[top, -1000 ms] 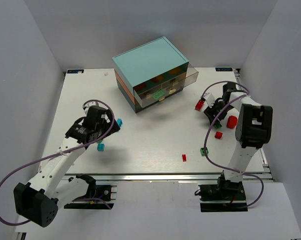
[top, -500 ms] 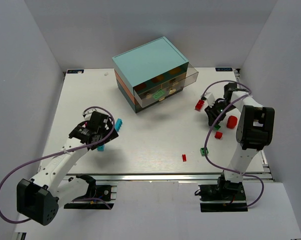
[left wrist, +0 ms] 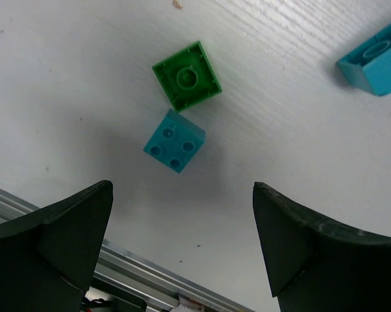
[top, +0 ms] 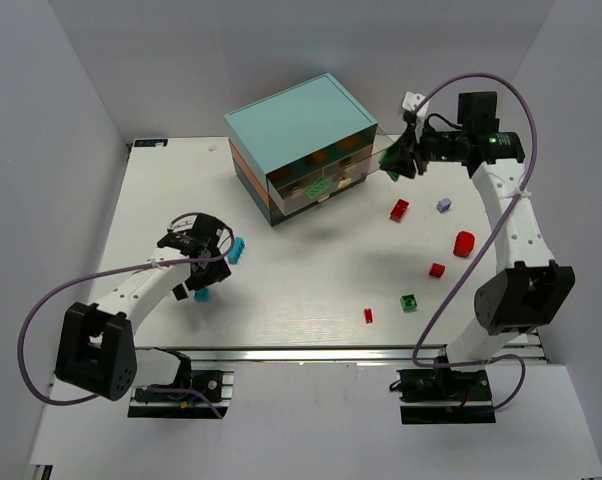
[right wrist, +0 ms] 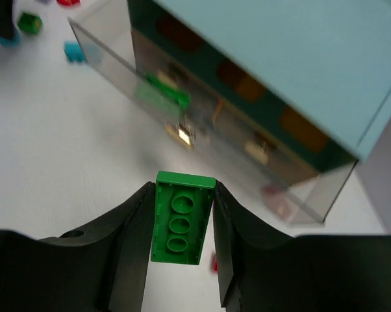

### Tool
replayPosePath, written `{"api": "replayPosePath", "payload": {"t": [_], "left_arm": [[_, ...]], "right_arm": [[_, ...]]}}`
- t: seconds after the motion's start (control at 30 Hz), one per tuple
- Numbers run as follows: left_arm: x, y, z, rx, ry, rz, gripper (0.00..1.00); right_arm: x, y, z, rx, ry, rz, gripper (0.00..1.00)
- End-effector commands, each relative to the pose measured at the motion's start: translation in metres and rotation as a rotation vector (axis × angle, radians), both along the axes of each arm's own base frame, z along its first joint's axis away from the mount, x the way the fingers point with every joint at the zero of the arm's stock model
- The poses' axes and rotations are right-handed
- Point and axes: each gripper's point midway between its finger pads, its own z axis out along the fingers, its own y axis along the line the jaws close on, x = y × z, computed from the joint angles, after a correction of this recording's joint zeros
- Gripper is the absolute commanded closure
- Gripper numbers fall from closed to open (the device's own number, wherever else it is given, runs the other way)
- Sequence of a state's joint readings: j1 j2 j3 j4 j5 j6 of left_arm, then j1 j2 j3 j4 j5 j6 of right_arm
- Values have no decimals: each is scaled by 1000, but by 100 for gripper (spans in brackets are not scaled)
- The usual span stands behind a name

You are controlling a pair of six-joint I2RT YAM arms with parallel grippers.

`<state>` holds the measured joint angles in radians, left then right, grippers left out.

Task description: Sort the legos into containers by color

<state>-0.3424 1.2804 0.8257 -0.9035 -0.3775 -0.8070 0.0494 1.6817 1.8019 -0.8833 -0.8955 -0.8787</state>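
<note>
Right fingers (right wrist: 134,227) pinch a green brick (right wrist: 180,221) near the chest (right wrist: 267,58); left fingers (left wrist: 65,227), spread wide, hover over a cyan brick (left wrist: 175,140).

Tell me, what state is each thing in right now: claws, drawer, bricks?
left gripper: open, empty.
right gripper: shut on long green brick.
clear drawer: pulled out, green piece inside.
cyan brick: loose on table, studs up.
square green brick: loose, underside up.

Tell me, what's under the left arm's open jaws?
A small cyan brick and a green brick lie close together on the table. From above, the left jaws cover the green one, so only cyan shows.
</note>
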Motion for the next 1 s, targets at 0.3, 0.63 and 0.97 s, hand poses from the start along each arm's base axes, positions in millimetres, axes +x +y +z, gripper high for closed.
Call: {"api": "replayPosePath", "payload": {"t": [0.3, 0.63, 0.97], "left_arm": [[40, 13, 16, -12, -104, 61, 2], [45, 25, 4, -59, -97, 120, 2], [58, 22, -15, -129, -77, 125, 2]], "right_arm": [[61, 110, 88, 395, -80, -100, 99], [91, 129, 44, 332, -14, -132, 54], [64, 113, 83, 377, -56, -130, 39]]}}
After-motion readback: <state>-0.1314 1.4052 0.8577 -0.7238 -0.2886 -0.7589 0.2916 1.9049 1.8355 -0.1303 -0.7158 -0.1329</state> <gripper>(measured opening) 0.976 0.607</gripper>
